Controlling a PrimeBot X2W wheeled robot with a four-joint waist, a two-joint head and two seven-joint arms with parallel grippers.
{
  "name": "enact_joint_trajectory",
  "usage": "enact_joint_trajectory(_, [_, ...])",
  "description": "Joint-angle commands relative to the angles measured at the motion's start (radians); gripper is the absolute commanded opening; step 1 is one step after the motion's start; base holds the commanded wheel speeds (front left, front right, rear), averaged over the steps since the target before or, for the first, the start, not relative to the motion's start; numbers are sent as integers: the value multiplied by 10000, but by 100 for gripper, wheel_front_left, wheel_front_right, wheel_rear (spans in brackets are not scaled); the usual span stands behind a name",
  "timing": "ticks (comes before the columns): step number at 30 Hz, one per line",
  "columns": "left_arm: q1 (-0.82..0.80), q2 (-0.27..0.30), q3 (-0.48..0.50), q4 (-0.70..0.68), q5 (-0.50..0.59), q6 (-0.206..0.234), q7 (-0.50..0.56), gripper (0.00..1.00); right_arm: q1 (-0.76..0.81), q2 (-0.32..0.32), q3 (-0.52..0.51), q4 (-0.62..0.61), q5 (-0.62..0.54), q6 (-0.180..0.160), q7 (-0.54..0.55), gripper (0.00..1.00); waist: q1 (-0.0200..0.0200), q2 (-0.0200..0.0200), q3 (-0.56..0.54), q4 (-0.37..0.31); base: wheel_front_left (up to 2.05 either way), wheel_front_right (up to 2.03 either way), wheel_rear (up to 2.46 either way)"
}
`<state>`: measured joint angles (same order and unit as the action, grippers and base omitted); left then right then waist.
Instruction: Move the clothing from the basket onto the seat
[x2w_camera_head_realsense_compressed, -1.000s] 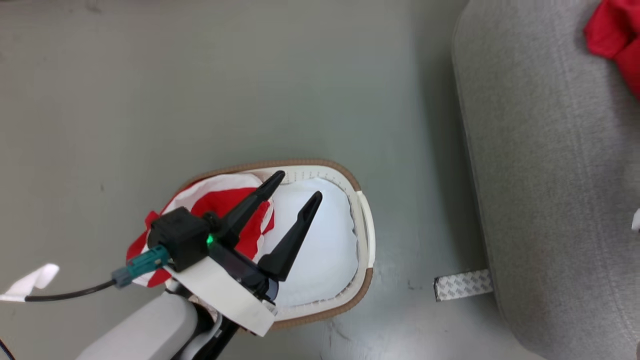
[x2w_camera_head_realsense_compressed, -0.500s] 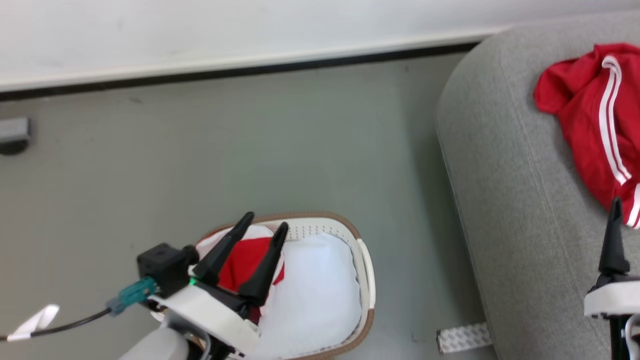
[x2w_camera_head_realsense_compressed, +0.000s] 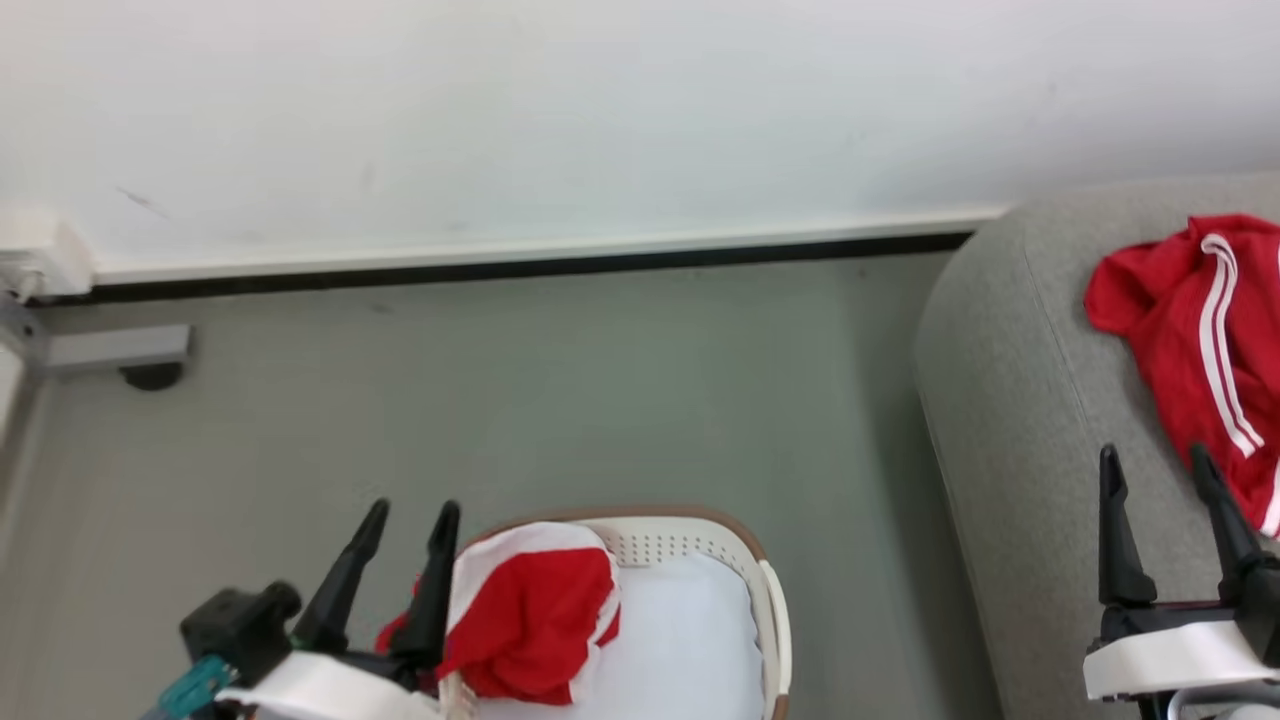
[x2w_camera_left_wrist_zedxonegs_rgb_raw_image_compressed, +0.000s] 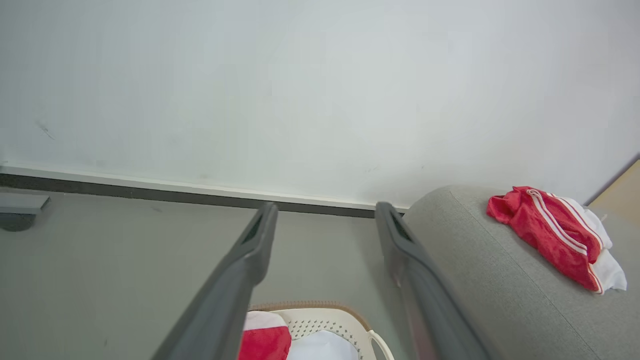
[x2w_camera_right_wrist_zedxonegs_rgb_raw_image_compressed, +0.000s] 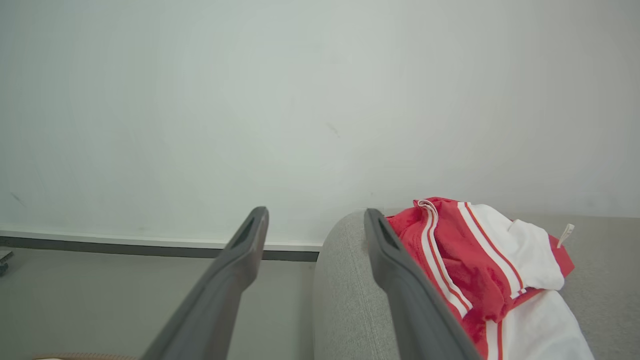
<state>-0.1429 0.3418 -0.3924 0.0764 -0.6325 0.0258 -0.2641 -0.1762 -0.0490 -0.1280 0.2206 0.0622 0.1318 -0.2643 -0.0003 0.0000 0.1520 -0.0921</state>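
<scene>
Red garment (x2w_camera_head_realsense_compressed: 530, 620) heaped at basket (x2w_camera_head_realsense_compressed: 776, 625) left end, bottom centre of frame. Second garment (x2w_camera_head_realsense_compressed: 1170, 320) on seat (x2w_camera_head_realsense_compressed: 1000, 420), right edge. Left gripper (x2w_camera_head_realsense_compressed: 414, 507), right gripper (x2w_camera_head_realsense_compressed: 1152, 455) both spread wide, empty. Cloth looks light, limp, likely to drape; pinch raised top fold.

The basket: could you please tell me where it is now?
In the head view, the basket sits on the floor at bottom centre, between the left claw and the seat, holding a red garment.
</scene>
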Motion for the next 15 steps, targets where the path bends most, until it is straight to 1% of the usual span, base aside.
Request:
enact_joint_trajectory(1, [380,-222,412,81,309,-152,-3,100,257,-32,81,-65,83,-23,-1,100,3,0,-339,258,0,0,0])
enact_joint_trajectory(8, [1192,-1076,1894,437,1389,-799,-4,100,908,-24,576,95,317,-23,1,100,3,0,-974,613,0,0,0])
enact_joint_trajectory(15, [1695,-1664,2756,705,2244,-1254,-4,100,1342,-30,1132,305,586,-22,-1,100,3,0,-1371,679,0,0,0])
